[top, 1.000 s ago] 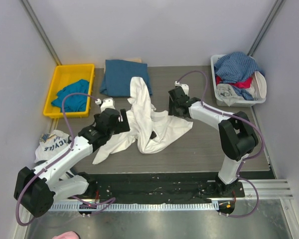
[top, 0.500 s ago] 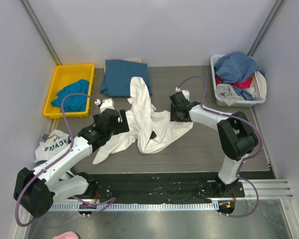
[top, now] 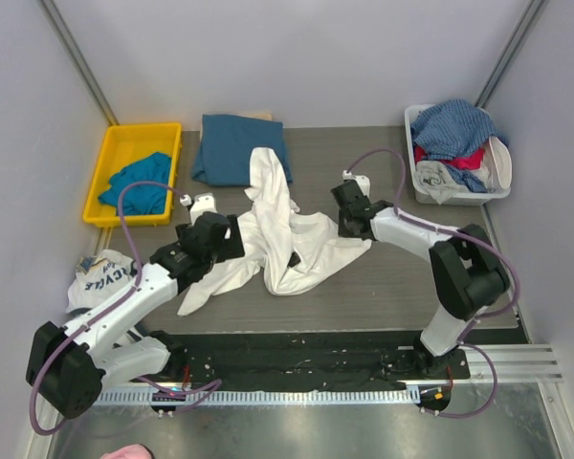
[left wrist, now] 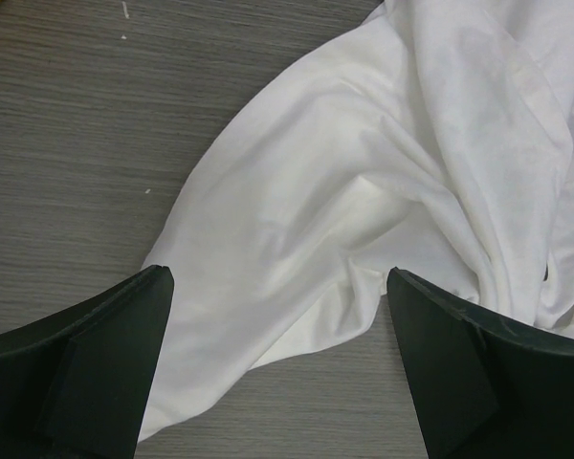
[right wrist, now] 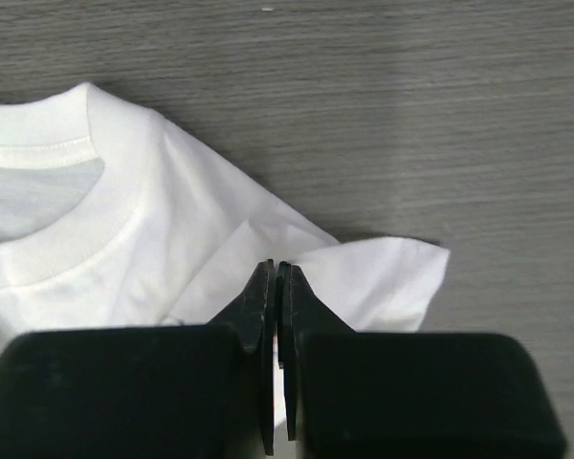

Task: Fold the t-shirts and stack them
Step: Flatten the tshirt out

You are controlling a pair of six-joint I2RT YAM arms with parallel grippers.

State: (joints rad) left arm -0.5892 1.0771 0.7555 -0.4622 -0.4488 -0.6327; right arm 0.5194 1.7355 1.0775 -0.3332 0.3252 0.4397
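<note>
From above, white t-shirt (top: pixel 282 239) crumpled mid-table between left gripper (top: pixel 231 236) and right gripper (top: pixel 349 222), folded dark blue t-shirt (top: pixel 234 148) behind; at left wrist, jaws spread wide over white cloth; at right wrist, jaws pinched together on a fold beside the collar (right wrist: pixel 48 206).

White t-shirt (top: pixel 287 234): white — a small black mark shows near its middle.
Blue t-shirt (top: pixel 231 148): plain dark blue.
Tray (top: pixel 121 143): yellow; cloth inside (top: pixel 137 182): teal blue.
Basket (top: pixel 421 182): pale grey — contents blue, red and white.
Table (top: pixel 402 277): grey-brown wood grain.
Arms: white links, black joints, purple cables.
Right gripper (right wrist: pixel 277 287): black.
Left gripper (left wrist: pixel 277 316): black.
</note>
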